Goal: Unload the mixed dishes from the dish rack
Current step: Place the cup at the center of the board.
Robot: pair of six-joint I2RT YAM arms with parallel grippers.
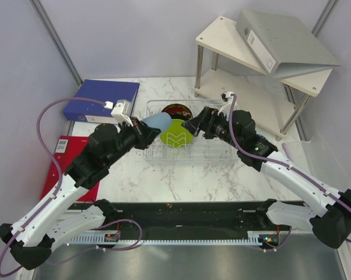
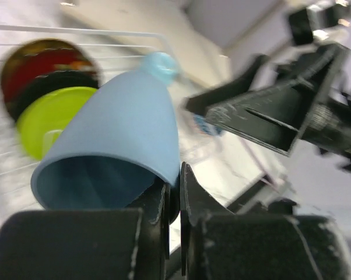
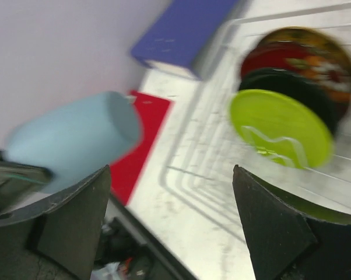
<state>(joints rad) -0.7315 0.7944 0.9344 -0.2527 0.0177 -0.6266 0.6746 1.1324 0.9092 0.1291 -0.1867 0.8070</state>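
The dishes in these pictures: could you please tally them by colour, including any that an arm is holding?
Light blue cup, held by the left gripper: 1
Lime-green plate, in the dish rack: 1
Black plate, in the rack: 1
Red patterned dish, in the rack: 1
Total: 4

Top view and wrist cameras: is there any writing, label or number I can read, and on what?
Nothing is legible.
Grey binder, spine label: too small to read.
Red folder, white label: too small to read.
Light blue cup, lime-green plate: no lettering shows.
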